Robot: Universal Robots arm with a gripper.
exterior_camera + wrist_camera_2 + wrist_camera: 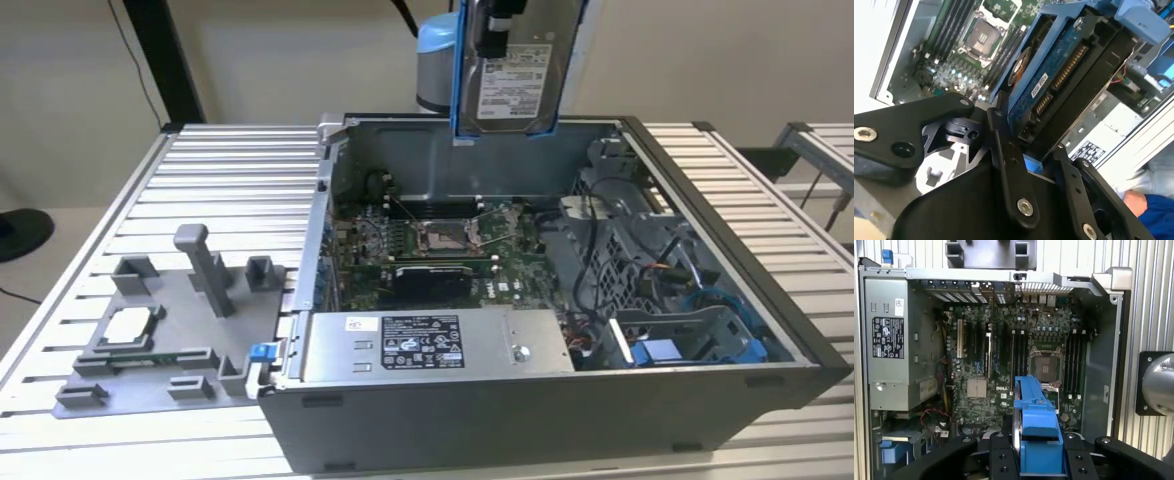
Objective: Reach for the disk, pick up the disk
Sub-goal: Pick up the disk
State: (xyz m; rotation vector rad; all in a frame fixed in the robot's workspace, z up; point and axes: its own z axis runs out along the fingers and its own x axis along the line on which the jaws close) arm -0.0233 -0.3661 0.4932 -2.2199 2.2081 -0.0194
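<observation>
Pincer [1039, 460]: closed on the disk's blue frame, fingers [1009, 165] clamping both sides.
Disk [518, 75]: held upright in the air above the open computer case [694, 400], over its far wall.

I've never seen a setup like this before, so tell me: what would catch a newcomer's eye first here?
First, the disk, a grey slab in a bright blue frame, held up in the air above the open computer case with the gripper shut on it. Below it lies the green circuit board inside the case. On the exterior view's left, a grey plastic tray rests on the ribbed metal table.
</observation>
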